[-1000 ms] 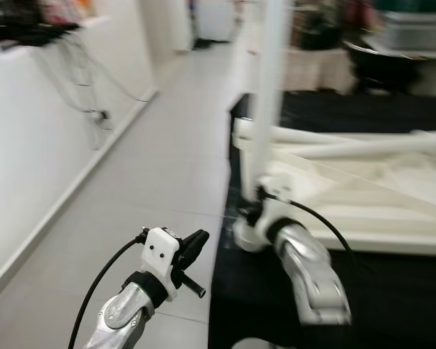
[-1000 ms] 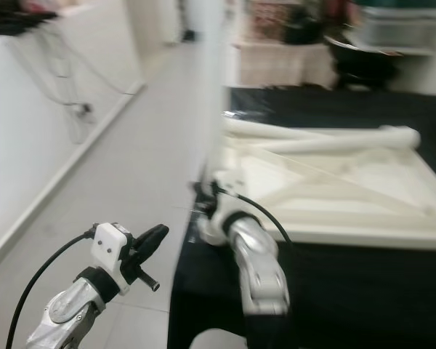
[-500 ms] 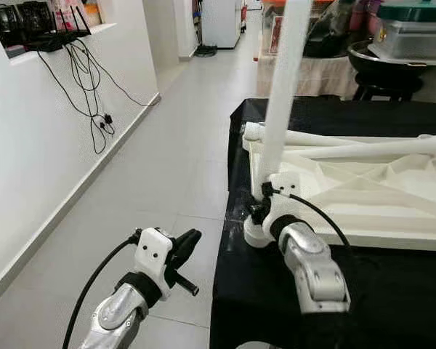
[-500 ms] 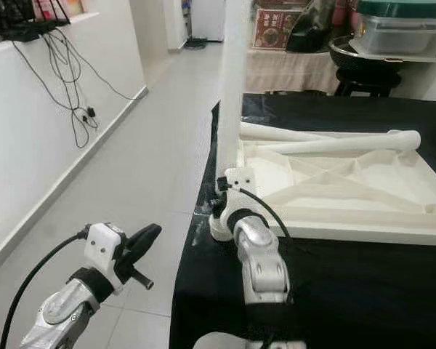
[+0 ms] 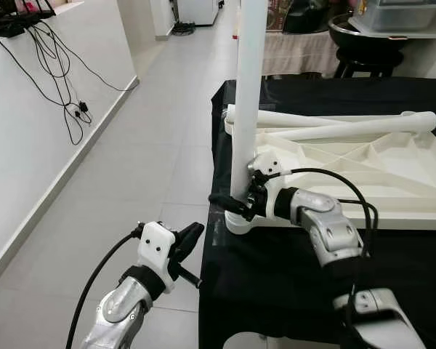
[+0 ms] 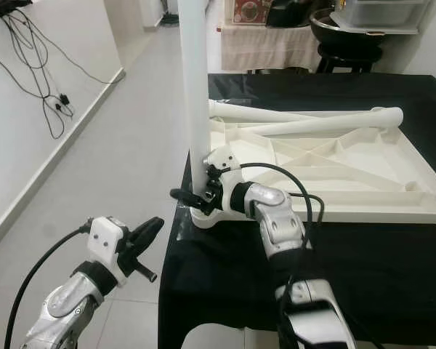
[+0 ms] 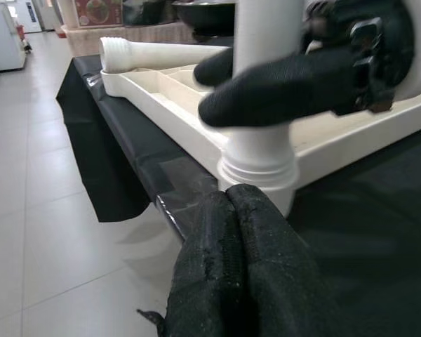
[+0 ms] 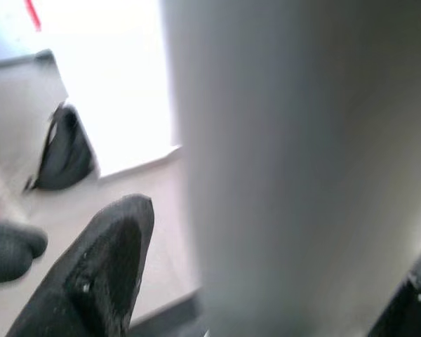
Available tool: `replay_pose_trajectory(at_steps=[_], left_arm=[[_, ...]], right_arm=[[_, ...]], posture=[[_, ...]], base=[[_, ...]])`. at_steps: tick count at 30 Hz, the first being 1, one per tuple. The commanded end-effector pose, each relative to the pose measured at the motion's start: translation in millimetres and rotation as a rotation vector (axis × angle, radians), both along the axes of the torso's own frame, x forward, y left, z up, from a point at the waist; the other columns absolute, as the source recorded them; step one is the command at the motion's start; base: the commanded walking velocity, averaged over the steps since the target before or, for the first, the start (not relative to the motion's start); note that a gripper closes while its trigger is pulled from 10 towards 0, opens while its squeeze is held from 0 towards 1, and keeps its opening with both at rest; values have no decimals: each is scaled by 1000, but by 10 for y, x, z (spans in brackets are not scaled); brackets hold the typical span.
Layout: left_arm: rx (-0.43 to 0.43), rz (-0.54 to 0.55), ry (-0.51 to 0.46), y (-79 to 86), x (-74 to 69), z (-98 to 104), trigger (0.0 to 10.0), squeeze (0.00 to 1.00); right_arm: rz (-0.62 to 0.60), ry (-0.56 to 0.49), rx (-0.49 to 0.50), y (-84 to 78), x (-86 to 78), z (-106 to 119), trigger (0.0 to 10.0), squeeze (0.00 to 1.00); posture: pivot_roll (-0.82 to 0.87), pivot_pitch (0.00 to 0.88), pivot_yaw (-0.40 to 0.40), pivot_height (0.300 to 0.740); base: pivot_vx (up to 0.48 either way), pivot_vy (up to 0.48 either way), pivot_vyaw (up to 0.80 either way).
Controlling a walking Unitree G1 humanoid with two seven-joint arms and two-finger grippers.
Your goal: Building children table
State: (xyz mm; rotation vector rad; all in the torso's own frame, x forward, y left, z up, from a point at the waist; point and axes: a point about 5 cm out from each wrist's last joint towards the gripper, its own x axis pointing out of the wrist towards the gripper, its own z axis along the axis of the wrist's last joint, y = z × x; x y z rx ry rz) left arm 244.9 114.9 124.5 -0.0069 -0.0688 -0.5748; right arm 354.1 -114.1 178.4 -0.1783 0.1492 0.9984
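Left eye view: right tool [image 5: 232,204] is open around smooth white cylindrical leg [image 5: 248,87].

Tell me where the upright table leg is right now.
The upright table leg stands in the near-left corner socket of the upturned tabletop on the black cloth, with the right gripper open round its base.

The upturned tabletop [image 5: 363,174] lay on the cloth-covered table [image 5: 291,291]. At its near left corner a leg [image 5: 248,87] stood upright. Two loose legs [image 5: 327,127] lay along its far side. Left of it ran the floor [image 5: 145,167], then a wall [image 5: 29,145].
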Motion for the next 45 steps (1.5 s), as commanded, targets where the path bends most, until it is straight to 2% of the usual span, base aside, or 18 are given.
replay_pose_trajectory(at_steps=[1, 2, 3, 4, 17, 21, 22, 23, 25, 27, 32, 33, 34, 35, 36, 37, 44, 45], left_arm=[[5, 11, 6, 18, -24, -18, 10000, 0], [5, 11, 6, 18, -24, -18, 10000, 0], [3, 11, 7, 12, -31, -17, 10000, 0], [2, 10, 7, 4, -39, -16, 10000, 0], [-6, 8, 10, -29, -67, -6, 10000, 0], [-8, 6, 11, -10, -69, 4, 10000, 0], [-9, 6, 11, 22, -67, 14, 10000, 0], [-8, 4, 12, 38, -60, 19, 10000, 0], [-8, 4, 12, 38, -60, 19, 10000, 0], [-6, -2, 14, 59, -41, 20, 10000, 0], [2, -13, 14, 56, 5, 13, 10000, 0], [4, -10, 12, 57, 15, 14, 10000, 0], [4, -10, 12, 57, 15, 14, 10000, 0], [5, -7, 10, 58, 20, 14, 10000, 0], [4, 1, 8, 60, 27, 14, 10000, 0], [2, 12, 6, 65, 32, 14, 10000, 0], [-1, 21, 5, 66, 37, 13, 10000, 0], [-2, 14, 8, 57, 39, 8, 10000, 0]], right_arm=[[43, 45, -20, 65, 48, -47, 10000, 0], [43, 45, -20, 65, 48, -47, 10000, 0], [18, 70, -9, 41, 101, -54, 2392, 0], [-4, 90, 11, 20, 140, -54, 0, 0], [-2, 123, 47, -209, 154, -144, 0, 0], [-209, 75, 41, -433, 118, -194, 0, 0], [-683, -1, 142, -552, -2, -241, 0, 0], [-807, -18, 142, -464, -249, -328, 0, 0], [-807, -18, 142, -464, -249, -328, 0, 0], [-888, -19, 139, -302, -568, -400, 0, 0], [-791, -59, 81, -153, -490, -403, 0, 0], [-786, -57, 73, -162, -423, -393, 2353, 0], [-786, -57, 73, -162, -423, -393, 2353, 0], [-789, -50, 71, -170, -391, -386, 10000, 0], [-760, -40, 76, -154, -357, -378, 10000, 0], [-735, -36, 94, -151, -310, -346, 10000, 1000], [-641, -47, 149, -110, -214, -164, 10000, 1000], [-521, -69, 160, -85, -162, -58, 10000, 353]], posture=[[48, 99, 9, 740], [48, 99, 9, 740], [51, 102, 9, 740], [54, 107, 7, 740], [40, 126, 14, 740], [14, 141, 20, 740], [-5, 152, 29, 740], [-11, 160, 36, 740], [-11, 160, 36, 740], [-28, 142, 47, 740], [-19, 124, 45, 740], [-15, 119, 41, 740], [-15, 119, 41, 740], [-14, 119, 40, 740], [-14, 111, 37, 740], [-12, 108, 37, 740], [-11, 99, 37, 740], [-12, 94, 40, 740]], base=[[0, 0, 0], [0, 0, 0], [0, 0, 0], [0, 0, 0], [0, 0, 0], [0, 0, 0], [0, 0, 0], [0, 0, 0], [0, 0, 0], [0, 0, 0], [0, 0, 0], [0, 0, 0], [0, 0, 0], [0, 0, 0], [0, 0, 0], [0, 0, 0], [0, 0, 0], [0, 0, 0]])
